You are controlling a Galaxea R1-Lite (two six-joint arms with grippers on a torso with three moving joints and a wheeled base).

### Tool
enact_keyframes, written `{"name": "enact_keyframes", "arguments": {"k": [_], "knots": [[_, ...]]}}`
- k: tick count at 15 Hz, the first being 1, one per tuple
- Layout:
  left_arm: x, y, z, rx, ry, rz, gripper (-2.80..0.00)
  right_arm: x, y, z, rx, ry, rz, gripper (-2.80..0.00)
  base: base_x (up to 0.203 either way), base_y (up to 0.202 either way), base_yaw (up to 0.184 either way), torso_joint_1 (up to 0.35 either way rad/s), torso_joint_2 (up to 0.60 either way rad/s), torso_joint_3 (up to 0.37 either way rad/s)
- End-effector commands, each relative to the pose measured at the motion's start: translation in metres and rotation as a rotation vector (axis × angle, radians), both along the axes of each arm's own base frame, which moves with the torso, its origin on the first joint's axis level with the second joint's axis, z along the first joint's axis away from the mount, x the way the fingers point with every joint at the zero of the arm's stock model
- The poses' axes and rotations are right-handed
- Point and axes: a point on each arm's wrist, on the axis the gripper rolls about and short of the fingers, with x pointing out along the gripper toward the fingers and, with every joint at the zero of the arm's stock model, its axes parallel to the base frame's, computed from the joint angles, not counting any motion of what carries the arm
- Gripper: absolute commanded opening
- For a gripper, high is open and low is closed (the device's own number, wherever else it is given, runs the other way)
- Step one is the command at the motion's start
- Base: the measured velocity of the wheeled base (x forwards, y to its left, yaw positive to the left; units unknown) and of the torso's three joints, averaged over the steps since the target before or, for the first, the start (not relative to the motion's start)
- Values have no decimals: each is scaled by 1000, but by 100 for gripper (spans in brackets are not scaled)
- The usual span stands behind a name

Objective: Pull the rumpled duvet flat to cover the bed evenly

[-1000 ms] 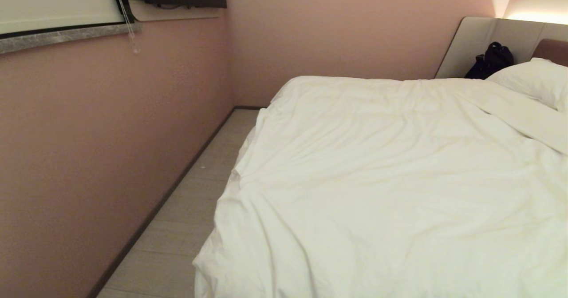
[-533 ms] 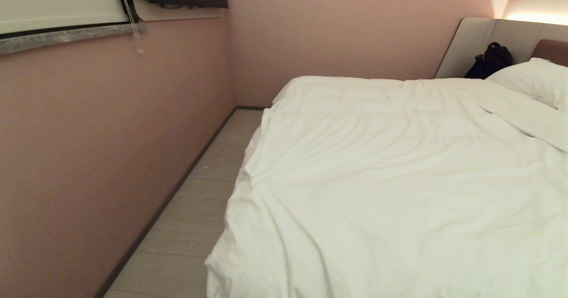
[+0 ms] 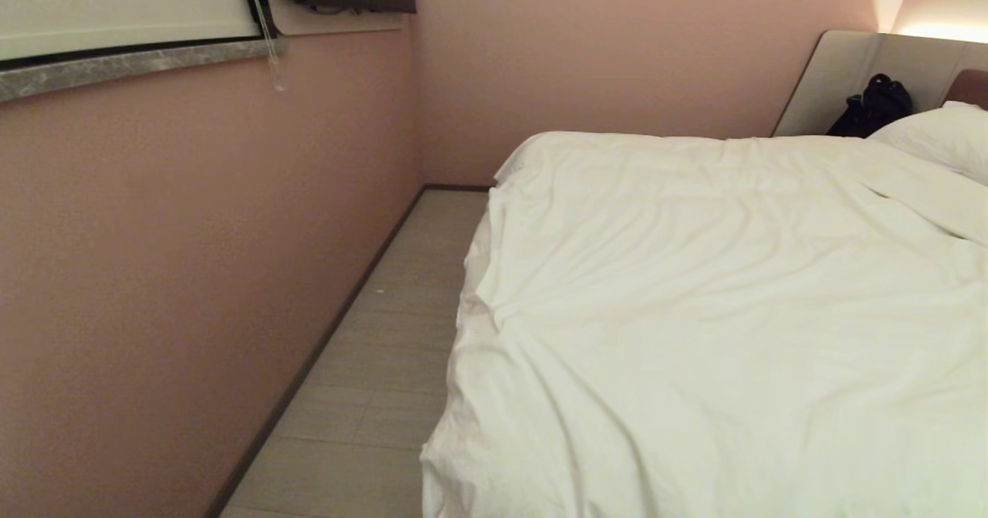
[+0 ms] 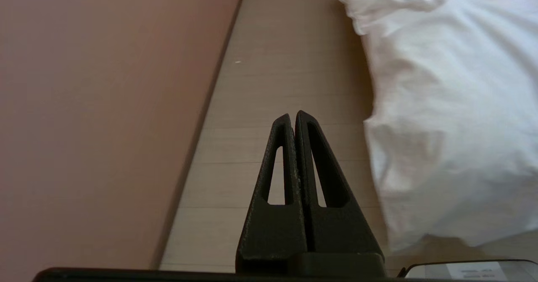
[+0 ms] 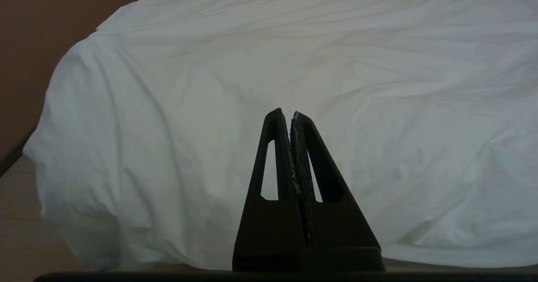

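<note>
The duvet [image 3: 725, 309] lies spread over the bed [image 3: 864, 66], running lengthwise toward the pillow [image 3: 938, 136], its corner draping to the floor [image 3: 386, 363]. The left gripper [image 4: 294, 116] points at the floor and the right gripper [image 5: 286, 114] at the duvet, both pressed together, empty.

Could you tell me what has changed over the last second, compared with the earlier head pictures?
Only the camera moved: the whole head view slid to the right in the picture, wall, floor and bed together, so the robot has shifted, not the things. The duvet lies on the bed with the same creases, the pillow and black bag unmoved. The left gripper and right gripper are shut and hold nothing.
</note>
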Motion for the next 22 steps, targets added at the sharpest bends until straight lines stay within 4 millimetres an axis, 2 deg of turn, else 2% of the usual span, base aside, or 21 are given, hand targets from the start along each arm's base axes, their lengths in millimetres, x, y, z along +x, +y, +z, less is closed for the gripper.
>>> {"name": "enact_keyframes", "arguments": {"k": [1,22], "knots": [[0,0,0,1,1,0,-280,0,0,0,0,-1,1,-280,0,202,-3,5,7,2],[0,0,0,1,-1,-2,-280,0,0,0,0,-1,0,-280,0,193,-1,2,2,3]]}}
